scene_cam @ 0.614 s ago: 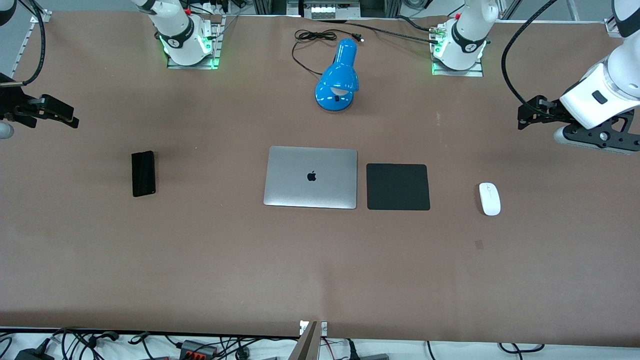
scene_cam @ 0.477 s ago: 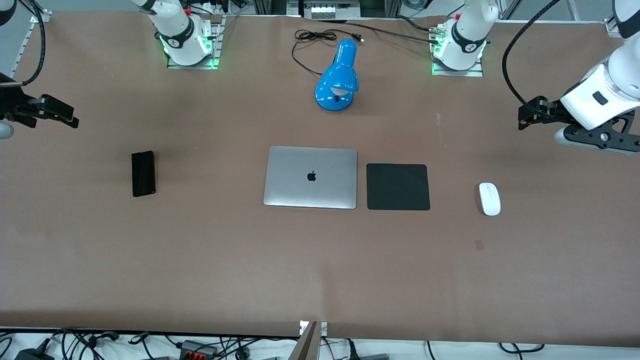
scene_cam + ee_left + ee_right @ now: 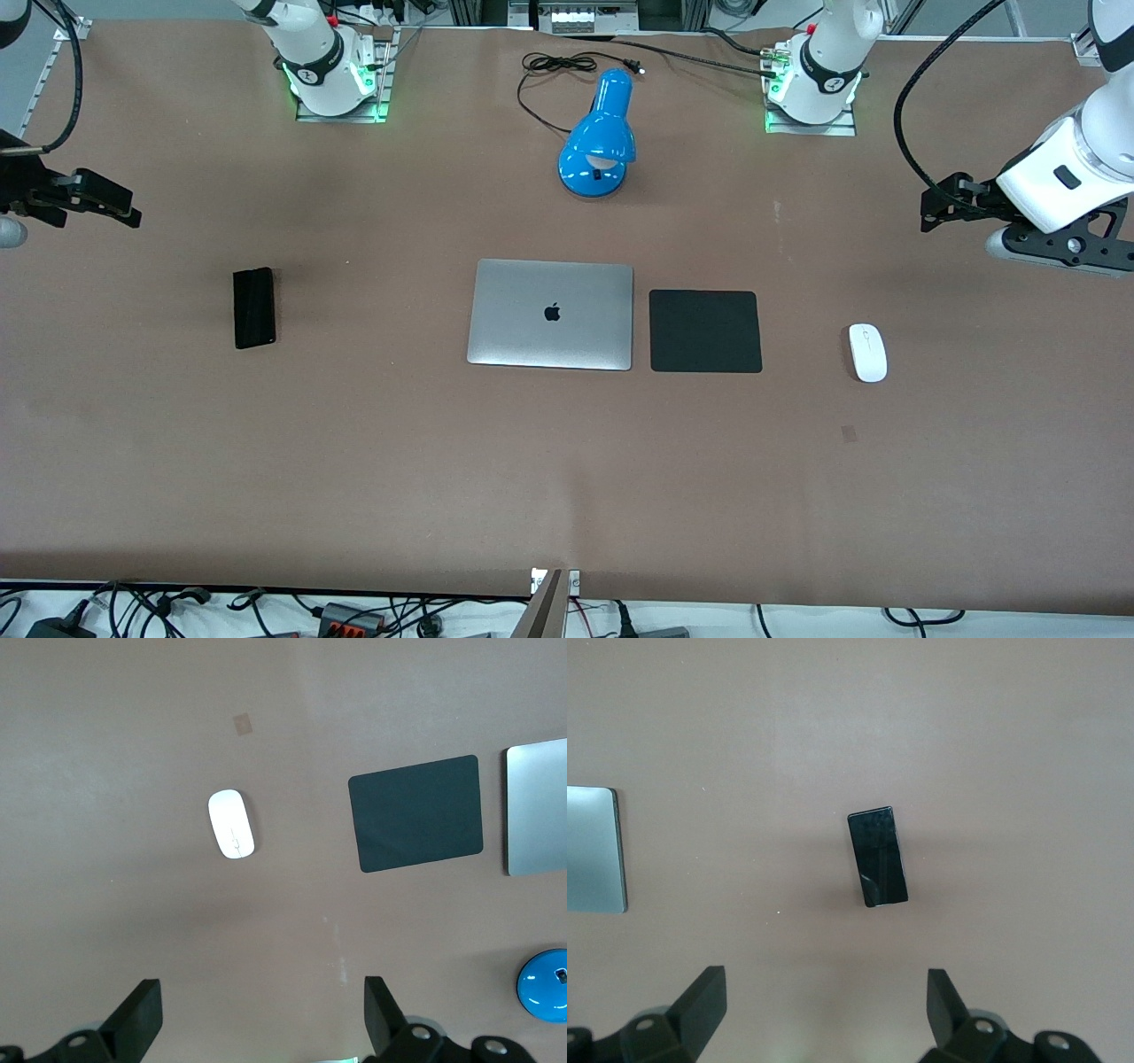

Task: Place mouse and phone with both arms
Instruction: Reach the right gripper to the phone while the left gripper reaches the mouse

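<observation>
On the brown paper-covered table [image 3: 354, 461], five items are laid out in a loose row. The closed silver laptop [image 3: 550, 314] is positioned at the middle of the table, and the black square mouse pad [image 3: 705, 330] is set just beside it, toward the left arm's end, with a narrow gap between them. The white mouse [image 3: 867, 352] is located farther toward the left arm's end, well apart from the pad, resting flat on the table. The black phone [image 3: 254, 307] is located toward the right arm's end, well apart from the laptop, lying flat with its glossy face up. A blue desk lamp [image 3: 600, 135] is placed farther from the front camera than the laptop, and its black cord [image 3: 554, 66] is coiled near the table edge between the two arm bases [image 3: 337, 75], on which green lights are lit.

The left gripper [image 3: 261, 1014] is held in the air over bare table at the left arm's end; its fingers [image 3: 140, 1017] are spread wide apart and nothing is held. In the left wrist view, the mouse [image 3: 231, 823] is seen below, between the fingers' line and well clear of them.

The right gripper [image 3: 826, 1005] is held in the air over the table edge at the right arm's end; its fingers [image 3: 704, 1001] are likewise spread wide and empty. In the right wrist view, the phone [image 3: 878, 857] is seen below it.

Cables and power strips [image 3: 337, 613] are visible along the floor at the table edge nearest the front camera.
</observation>
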You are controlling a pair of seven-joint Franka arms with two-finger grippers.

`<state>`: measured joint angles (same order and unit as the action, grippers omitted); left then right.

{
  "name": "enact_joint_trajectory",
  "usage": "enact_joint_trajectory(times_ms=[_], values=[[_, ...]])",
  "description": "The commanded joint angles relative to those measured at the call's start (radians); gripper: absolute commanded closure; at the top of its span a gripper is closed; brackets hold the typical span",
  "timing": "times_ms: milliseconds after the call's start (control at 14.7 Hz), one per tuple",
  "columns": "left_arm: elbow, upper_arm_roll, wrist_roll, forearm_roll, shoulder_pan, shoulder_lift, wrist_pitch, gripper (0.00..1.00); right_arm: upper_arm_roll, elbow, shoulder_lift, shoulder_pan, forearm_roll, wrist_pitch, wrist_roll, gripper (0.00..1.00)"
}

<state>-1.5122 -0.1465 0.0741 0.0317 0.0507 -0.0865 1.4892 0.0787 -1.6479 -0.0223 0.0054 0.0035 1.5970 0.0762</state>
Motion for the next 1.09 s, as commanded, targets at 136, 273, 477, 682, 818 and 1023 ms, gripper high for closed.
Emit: enact_joint_trajectory(times_ms=[136, 273, 477, 682, 818, 1023], values=[[0.038, -0.001, 0.009, 0.017, 0.000, -0.018, -0.017, 0.00, -0.004, -0.027, -0.086, 0.007, -0.005, 0.036, -0.022, 0.00], [0.027, 0.001, 0.006, 0.020, 0.000, -0.019, -0.023, 0.00, -0.004, -0.076, -0.113, 0.008, -0.007, 0.118, -0.024, 0.00], [0.033, -0.002, 0.006, 0.019, 0.026, -0.051, -0.026, 0.00, -0.004, -0.157, -0.134, 0.014, -0.008, 0.234, -0.022, 0.00], [0.038, -0.002, 0.009, 0.011, 0.037, -0.088, -0.020, 0.00, -0.004, -0.184, -0.136, 0.022, -0.025, 0.261, -0.022, 0.00], [0.040, 0.007, 0.019, 0.017, 0.040, -0.166, -0.015, 0.00, -0.005, -0.196, -0.156, 0.027, -0.074, 0.282, -0.022, 0.00], [0.027, 0.010, 0.003, 0.023, 0.057, -0.225, 0.026, 0.00, -0.004, -0.277, -0.192, 0.016, -0.077, 0.395, -0.022, 0.00]])
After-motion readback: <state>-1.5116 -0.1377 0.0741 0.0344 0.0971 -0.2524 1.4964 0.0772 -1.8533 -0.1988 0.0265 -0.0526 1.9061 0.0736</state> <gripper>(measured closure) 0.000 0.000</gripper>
